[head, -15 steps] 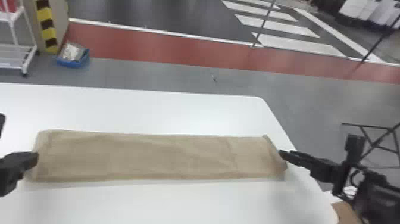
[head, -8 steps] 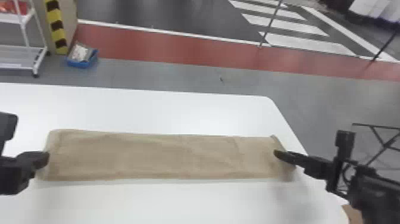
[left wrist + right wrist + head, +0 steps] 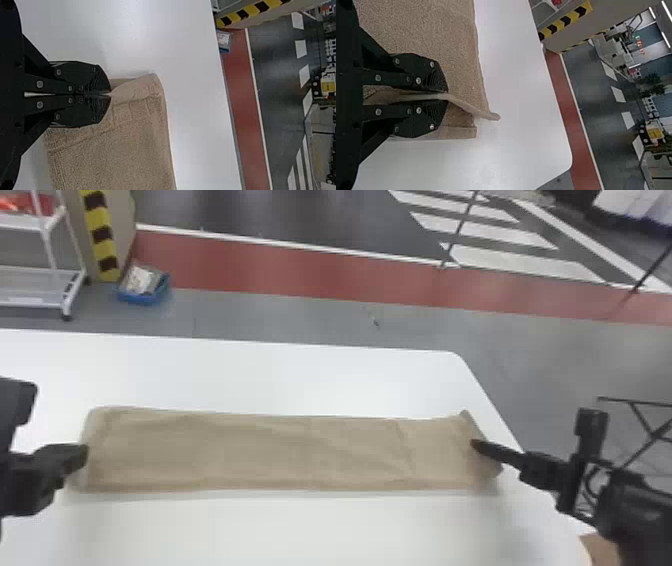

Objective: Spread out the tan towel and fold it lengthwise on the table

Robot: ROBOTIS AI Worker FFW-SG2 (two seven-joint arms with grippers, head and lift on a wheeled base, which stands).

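Tan terry cloth stretches in a long, narrow strip across the white table (image 3: pixel 280 380): the tan towel (image 3: pixel 280 450) has its long axis running from the robot's left to its right, roughly parallel to the table's far edge. One short end points toward the left arm, the other toward the right arm and the table's right edge, which lies near it. The long sides are mostly straight, the far one dipping slightly along its middle.

The towel looks mostly flat, with shallow wrinkles slanting over its middle and a faint crease crossing it toward the right end. Its pile is fine and nubbly, and a woven band with raised lines crosses it near the left end. The far corner at the right end turns up a little, and soft shadow lies on the table beside that end.

At the left end, the left gripper (image 3: pixel 84 455) has its fingers together, the towel's edge pinched at their tips in the left wrist view. At the right end, the right gripper (image 3: pixel 475 444) is closing on the towel's edge; in the right wrist view a thin, raised fold runs between the two fingers, with another layer and its flat hem beneath.
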